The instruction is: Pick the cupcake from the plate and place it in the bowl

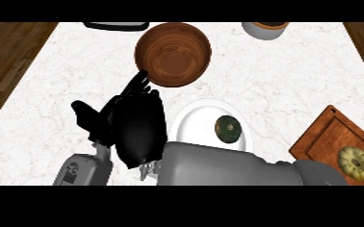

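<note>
A dark green cupcake (228,128) sits on the white plate (193,120) at the lower centre. The brown wooden bowl (173,54) stands beyond it, near the counter's far edge, with nothing in it. My right forearm crosses in from the lower right over the plate's near rim. My right hand (138,125) lies just left of the plate, open and holding nothing, its straight fingers (136,82) pointing up to the bowl's near rim. My left hand (89,118) rests open beside it at the left, partly hidden by the right hand.
A wooden cutting board (323,142) at the right edge carries a yellowish ribbed squash (352,159). A white cup (265,30) with dark contents stands at the far right. A black object (117,25) lies at the far edge, left of the bowl.
</note>
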Controlling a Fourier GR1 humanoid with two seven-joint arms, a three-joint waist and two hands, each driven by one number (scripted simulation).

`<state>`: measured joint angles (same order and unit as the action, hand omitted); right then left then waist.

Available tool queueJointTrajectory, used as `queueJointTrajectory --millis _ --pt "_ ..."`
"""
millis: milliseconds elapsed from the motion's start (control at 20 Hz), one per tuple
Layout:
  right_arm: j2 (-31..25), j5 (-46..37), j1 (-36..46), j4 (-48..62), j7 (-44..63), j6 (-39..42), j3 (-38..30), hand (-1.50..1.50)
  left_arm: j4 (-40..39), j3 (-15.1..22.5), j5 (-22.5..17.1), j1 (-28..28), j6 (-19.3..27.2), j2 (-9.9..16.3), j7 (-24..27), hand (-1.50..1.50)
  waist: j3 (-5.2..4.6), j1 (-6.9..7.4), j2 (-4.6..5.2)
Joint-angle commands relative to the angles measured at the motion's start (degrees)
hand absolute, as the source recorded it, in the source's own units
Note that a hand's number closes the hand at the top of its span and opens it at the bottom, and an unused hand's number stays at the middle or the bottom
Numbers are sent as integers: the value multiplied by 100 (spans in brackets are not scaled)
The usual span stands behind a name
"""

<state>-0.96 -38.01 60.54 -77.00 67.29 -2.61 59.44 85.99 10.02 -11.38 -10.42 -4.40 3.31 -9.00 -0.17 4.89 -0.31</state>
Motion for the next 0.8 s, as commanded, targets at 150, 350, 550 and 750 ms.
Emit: queueJointTrajectory --millis 150,350,550,750 --pt "91 156 1381 -99 1614 205 -522 150 -23 -18 1 51 -15 8 7 0 -6 -113 -50" --pt "90 421 1807 298 1512 -114 -642 150 -100 -179 -28 -57 -60 144 -26 0 -9 -76 10" --pt "90 334 2121 777 1405 -359 -879 150 -56 -168 -49 -80 -54 92 -35 0 -4 -154 19" --pt "91 329 2212 1466 961 -620 -1009 150 47 -198 -50 -54 31 54 -76 0 0 -174 54"
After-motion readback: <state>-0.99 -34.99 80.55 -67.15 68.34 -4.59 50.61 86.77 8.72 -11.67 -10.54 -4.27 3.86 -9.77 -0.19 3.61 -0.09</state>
